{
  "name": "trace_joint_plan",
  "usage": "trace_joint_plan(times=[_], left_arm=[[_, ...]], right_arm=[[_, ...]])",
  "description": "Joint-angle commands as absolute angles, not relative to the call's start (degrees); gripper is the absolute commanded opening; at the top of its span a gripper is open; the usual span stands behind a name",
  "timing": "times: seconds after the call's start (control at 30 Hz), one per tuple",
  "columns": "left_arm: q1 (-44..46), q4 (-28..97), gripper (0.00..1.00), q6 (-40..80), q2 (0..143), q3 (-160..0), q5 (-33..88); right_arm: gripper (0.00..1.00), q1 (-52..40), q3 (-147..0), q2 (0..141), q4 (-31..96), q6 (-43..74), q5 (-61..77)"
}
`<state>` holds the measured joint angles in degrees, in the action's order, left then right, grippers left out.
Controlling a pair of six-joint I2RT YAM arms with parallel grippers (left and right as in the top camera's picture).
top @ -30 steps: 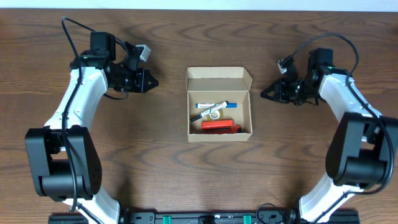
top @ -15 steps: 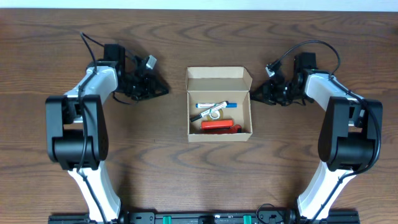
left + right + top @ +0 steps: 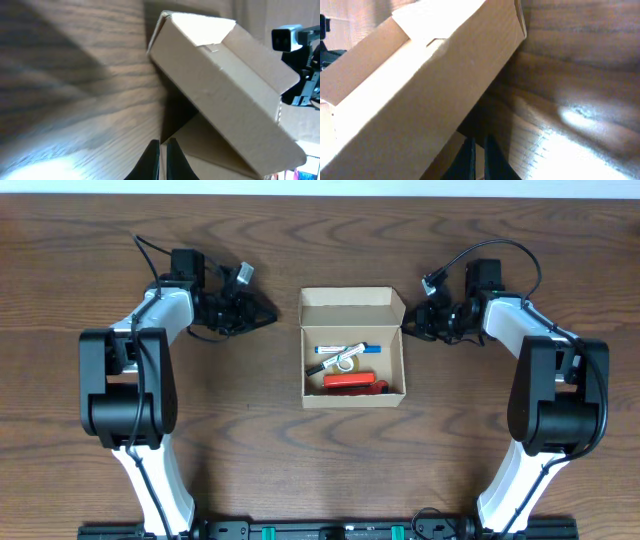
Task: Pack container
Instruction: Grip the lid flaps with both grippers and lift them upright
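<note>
The container is a small tan cardboard box at the table's middle, open, with its lid flap raised at the far side. Inside lie a red item, a white and blue pen and a dark item. My left gripper is shut and empty, pointing at the box's left side a short gap away. My right gripper is shut and empty, its tips at the box's right flap. The left wrist view shows the box beyond the tips. The right wrist view shows the box beyond the tips.
The wooden table is bare around the box. Cables run from both wrists. The other arm's camera shows past the box in the left wrist view.
Both arms have swung inward toward the box. The left gripper moved right, the right gripper moved left to the box's right flap. The box has not moved.
</note>
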<state>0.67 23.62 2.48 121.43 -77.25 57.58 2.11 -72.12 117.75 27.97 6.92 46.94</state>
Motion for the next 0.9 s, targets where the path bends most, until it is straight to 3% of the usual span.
trace_joint_plan(times=[0.0,0.87], left_arm=[[1.93,21.50,0.06,7.09,121.84,-77.14,58.61],[4.01,8.67,0.06,20.91,129.32,-77.14,64.88]], right_arm=[[0.01,1.61,-71.85,118.13,26.72,9.08,47.77],[0.01,1.63,-71.85,118.13,21.15,9.41,45.87]])
